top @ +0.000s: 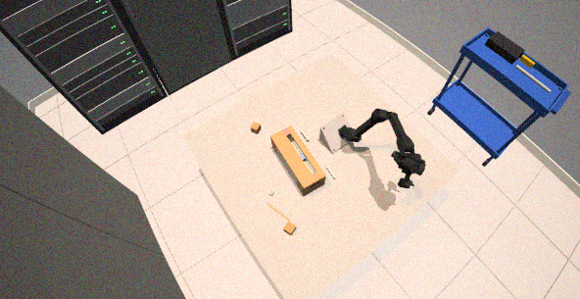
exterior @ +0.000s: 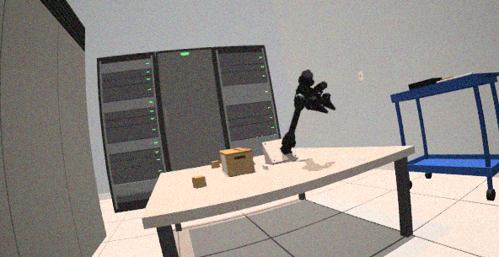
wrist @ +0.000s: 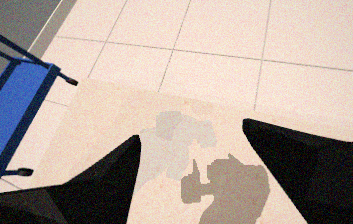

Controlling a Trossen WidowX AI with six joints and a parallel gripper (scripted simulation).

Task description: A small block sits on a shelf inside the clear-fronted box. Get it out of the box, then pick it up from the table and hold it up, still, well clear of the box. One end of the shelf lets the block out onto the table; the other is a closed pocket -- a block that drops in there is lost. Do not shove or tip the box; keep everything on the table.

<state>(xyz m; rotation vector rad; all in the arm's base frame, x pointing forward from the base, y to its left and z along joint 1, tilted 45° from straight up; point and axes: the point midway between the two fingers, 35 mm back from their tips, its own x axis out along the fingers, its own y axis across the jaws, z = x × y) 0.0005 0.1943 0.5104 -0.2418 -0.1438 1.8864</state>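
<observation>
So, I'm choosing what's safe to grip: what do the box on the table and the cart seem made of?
The box looks like wood, matte, judging by its tan-orange colour; painted board is possible. The cart is probably painted metal, given its even blue colour and slim posts, though plastic can't be excluded.

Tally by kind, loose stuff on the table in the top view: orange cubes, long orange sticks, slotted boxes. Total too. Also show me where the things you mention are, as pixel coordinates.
Orange cubes [top: 255, 127] [top: 289, 227] [exterior: 199, 181] [exterior: 215, 164]: 2
Long orange stick [top: 278, 212]: 1
Slotted box [top: 289, 157] [exterior: 238, 166]: 1
Total: 4
</observation>
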